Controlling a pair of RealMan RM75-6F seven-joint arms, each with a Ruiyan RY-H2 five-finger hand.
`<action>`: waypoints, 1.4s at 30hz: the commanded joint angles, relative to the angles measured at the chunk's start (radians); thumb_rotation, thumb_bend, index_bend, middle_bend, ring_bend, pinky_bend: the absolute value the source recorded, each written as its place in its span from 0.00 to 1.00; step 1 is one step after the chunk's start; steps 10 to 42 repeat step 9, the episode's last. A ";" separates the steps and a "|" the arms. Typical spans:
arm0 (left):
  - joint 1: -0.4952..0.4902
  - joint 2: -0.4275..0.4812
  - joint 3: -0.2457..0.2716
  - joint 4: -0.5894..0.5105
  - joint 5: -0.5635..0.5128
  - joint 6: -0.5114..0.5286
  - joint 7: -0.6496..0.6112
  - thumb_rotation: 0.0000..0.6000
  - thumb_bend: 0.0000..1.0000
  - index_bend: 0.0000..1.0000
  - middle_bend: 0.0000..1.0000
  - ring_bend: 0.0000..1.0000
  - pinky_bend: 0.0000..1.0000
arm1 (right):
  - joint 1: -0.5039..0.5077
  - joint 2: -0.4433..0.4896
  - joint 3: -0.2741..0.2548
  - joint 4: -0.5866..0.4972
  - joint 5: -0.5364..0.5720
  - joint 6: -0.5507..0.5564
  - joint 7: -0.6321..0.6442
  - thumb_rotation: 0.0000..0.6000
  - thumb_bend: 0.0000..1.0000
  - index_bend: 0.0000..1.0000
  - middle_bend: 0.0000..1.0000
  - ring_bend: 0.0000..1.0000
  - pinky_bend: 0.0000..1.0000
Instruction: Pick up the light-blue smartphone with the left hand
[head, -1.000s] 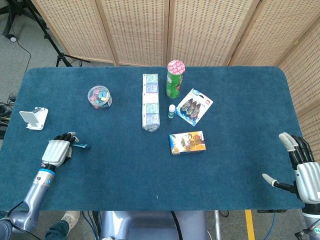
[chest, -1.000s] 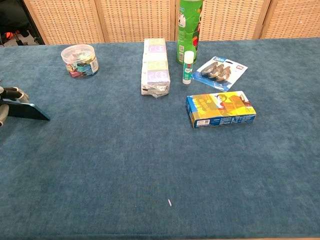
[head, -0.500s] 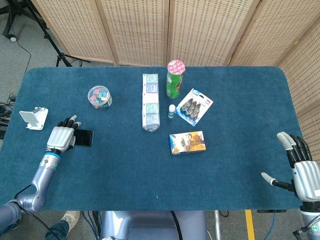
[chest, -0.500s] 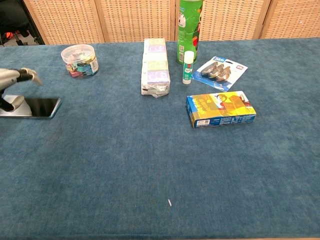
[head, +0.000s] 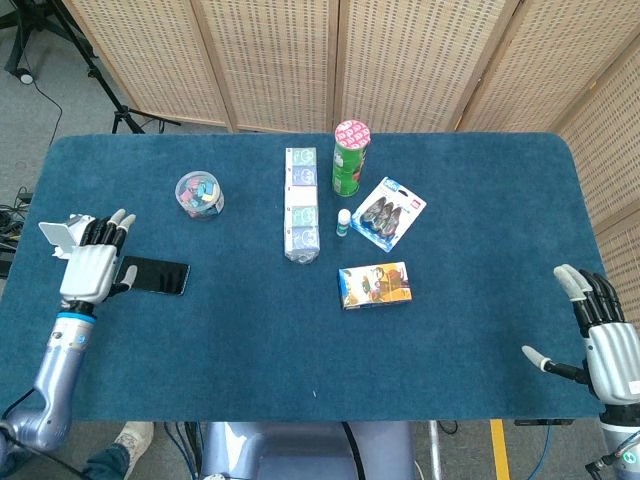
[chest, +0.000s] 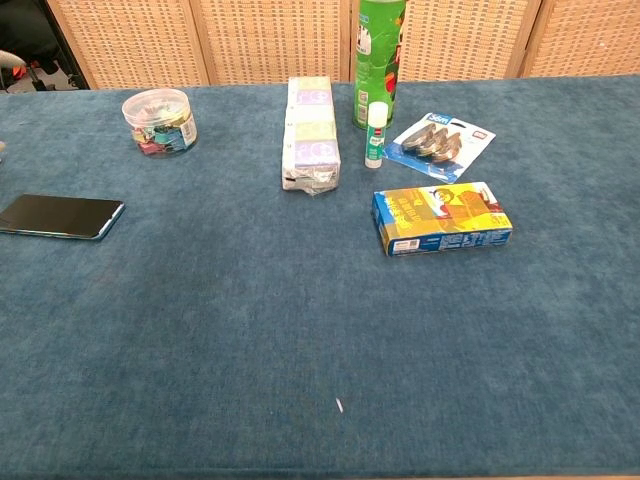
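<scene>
You have just laid the light-blue smartphone (head: 153, 276) down on the blue table (head: 240, 330) and let it go: it lies flat, screen up, near the table's left edge, and nothing holds it. Your left hand (head: 90, 267) sits at the phone's outer end with its fingers spread and empty; the thumb is in the air above that end. The chest view shows the phone alone, lying flush on the cloth.

Because the phone is thin and the cloth gives you no gap underneath, to pick it up again I would bring the hand over its long sides, thumb on one edge and fingers on the other, and press the tips slightly into the fabric before closing. Pinch across the narrow width, not the length. Tip one edge up first if the grip feels shallow, then lift straight.

Mind the white phone stand (head: 62, 235) just behind your hand, towards the far-left corner; keep the fingers from sweeping into it. Your right hand (head: 600, 325) rests open at the near-right corner, well apart, and can stay out of it.
</scene>
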 joint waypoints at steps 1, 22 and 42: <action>0.101 0.101 0.052 -0.144 0.071 0.131 -0.003 1.00 0.33 0.00 0.00 0.00 0.03 | -0.001 -0.001 0.000 0.001 -0.001 0.001 -0.003 1.00 0.00 0.03 0.00 0.00 0.00; 0.187 0.162 0.094 -0.245 0.091 0.225 0.002 1.00 0.29 0.00 0.00 0.00 0.03 | -0.003 -0.001 0.000 0.001 -0.005 0.009 -0.003 1.00 0.00 0.03 0.00 0.00 0.00; 0.187 0.162 0.094 -0.245 0.091 0.225 0.002 1.00 0.29 0.00 0.00 0.00 0.03 | -0.003 -0.001 0.000 0.001 -0.005 0.009 -0.003 1.00 0.00 0.03 0.00 0.00 0.00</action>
